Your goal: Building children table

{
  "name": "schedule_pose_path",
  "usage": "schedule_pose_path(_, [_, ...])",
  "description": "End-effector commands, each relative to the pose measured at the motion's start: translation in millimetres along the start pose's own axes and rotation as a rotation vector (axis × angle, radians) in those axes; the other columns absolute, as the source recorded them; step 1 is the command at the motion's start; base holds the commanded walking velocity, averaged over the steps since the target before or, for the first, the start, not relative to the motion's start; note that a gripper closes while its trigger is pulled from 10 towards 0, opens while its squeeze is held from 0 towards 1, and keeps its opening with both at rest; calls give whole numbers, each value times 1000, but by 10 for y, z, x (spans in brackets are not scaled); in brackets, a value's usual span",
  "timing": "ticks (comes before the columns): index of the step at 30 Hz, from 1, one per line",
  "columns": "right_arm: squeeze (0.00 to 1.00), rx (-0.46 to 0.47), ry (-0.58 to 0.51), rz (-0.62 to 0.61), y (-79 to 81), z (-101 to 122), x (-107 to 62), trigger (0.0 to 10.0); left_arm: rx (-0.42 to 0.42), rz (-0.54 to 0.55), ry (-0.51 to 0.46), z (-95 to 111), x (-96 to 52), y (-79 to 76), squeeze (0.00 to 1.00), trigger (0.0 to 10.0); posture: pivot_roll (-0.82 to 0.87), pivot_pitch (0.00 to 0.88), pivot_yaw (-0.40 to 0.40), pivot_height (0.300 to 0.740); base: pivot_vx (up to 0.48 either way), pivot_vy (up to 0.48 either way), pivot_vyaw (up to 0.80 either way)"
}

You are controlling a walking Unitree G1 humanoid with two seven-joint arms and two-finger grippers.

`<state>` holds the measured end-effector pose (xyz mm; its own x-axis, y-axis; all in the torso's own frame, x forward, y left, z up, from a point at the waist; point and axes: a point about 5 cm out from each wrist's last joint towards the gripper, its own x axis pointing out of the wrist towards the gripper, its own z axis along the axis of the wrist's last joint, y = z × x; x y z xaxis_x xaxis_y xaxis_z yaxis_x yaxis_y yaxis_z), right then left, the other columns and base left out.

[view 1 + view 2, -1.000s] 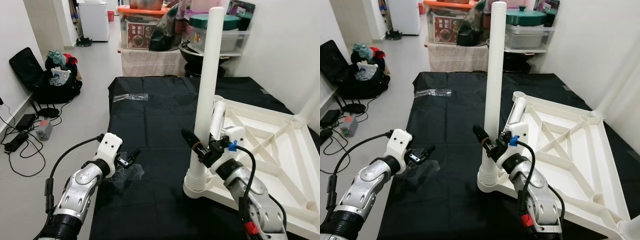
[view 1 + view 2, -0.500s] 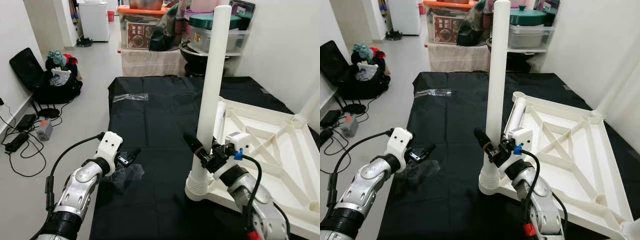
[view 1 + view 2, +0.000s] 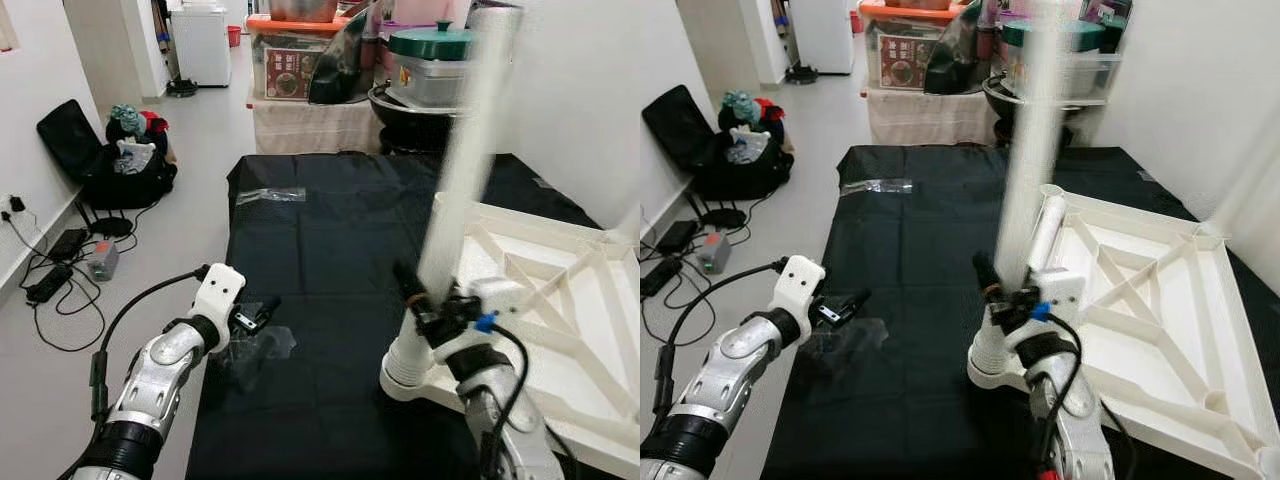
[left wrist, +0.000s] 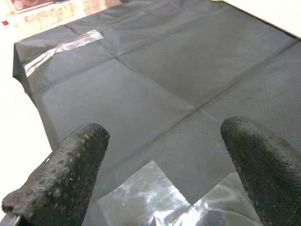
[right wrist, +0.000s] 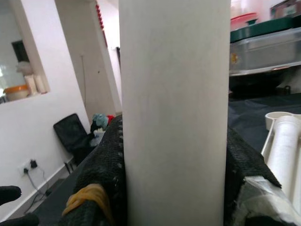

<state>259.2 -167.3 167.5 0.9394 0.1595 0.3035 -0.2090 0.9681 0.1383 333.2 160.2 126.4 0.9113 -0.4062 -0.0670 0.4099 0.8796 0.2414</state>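
The white children's table top (image 3: 560, 300) lies upside down on the black cloth, ribs facing up. A tall white leg tube (image 3: 455, 190) stands in its near left corner socket (image 3: 405, 370), leaning a little right and motion-blurred. My right gripper (image 3: 432, 302) is shut on the tube's lower part; its black fingers (image 5: 101, 183) press on both sides of the tube (image 5: 174, 117). A second white leg (image 3: 1045, 232) lies on the frame behind it. My left gripper (image 3: 258, 313) is open, hovering just above a crumpled clear plastic bag (image 3: 262, 345).
The black cloth (image 3: 330, 240) covers the low work surface; a clear plastic strip (image 3: 268, 195) lies at its far left. Storage boxes and pots (image 3: 430, 60) stand behind. Bags (image 3: 120, 150) and cables (image 3: 50, 270) sit on the floor to the left.
The leg tube has swung to lean further right and is now blurred, with my right gripper still on it. The camera view has shifted slightly. The left arm has stayed put.
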Motion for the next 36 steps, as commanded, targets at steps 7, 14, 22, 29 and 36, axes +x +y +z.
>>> schedule_pose_path(7, [0,-35,20,-37,-53,-35,-42,10000,26,-15,-3,18,23,-7,0,10000,31,0,-8,740,0,0,0])
schedule_pose_path(14, [0,-55,8,-19,-38,-8,0,10000,27,-14,-5,12,28,-17,0,10000,33,0,-12,740,0,0,0])
schedule_pose_path(22, [0,-144,-17,-8,-13,22,-29,10000,28,-9,-4,-4,21,-16,0,10000,26,0,-12,740,0,0,0])
schedule_pose_path(29, [0,-206,-62,-102,-95,85,-9,10000,23,-10,-11,14,42,-9,0,10000,28,0,-11,740,0,0,0])
schedule_pose_path(36, [0,-197,-218,-81,-139,577,319,10000,22,-17,-24,54,72,8,0,10000,28,0,-4,740,0,0,0])
